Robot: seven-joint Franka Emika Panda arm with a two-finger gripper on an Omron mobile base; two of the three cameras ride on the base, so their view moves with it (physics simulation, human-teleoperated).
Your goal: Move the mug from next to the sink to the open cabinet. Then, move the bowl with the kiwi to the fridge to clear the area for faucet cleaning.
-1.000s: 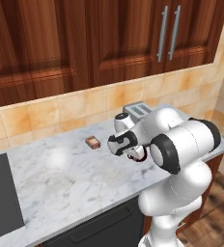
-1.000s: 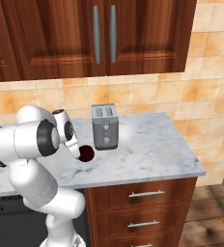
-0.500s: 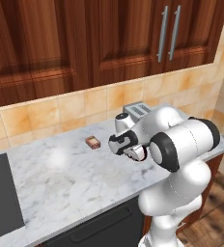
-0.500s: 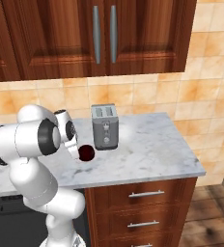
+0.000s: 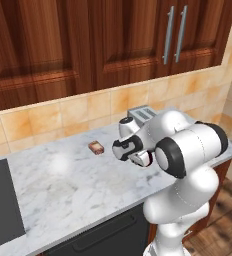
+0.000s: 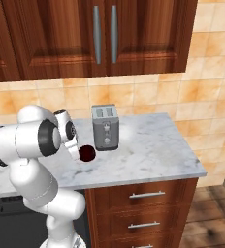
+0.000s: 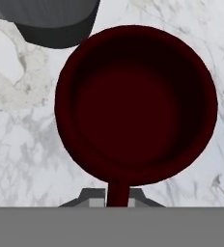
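- Left: gripper (image 5: 140,159) carries the mug above the marble counter (image 5: 63,185), near a toaster (image 5: 143,115); cabinets (image 5: 113,40) overhead are closed.
- Right: mug (image 6: 87,153) hangs clear of the counter, so delivery and the bowl step remain.
- Hand: fingers clamp the mug's handle (image 7: 116,192).

Two base cameras flank the arm, sharing the counter (image 5: 63,180) (hand camera looks close down).

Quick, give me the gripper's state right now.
Gripper: shut on the mug, pinching its handle, held above the counter.
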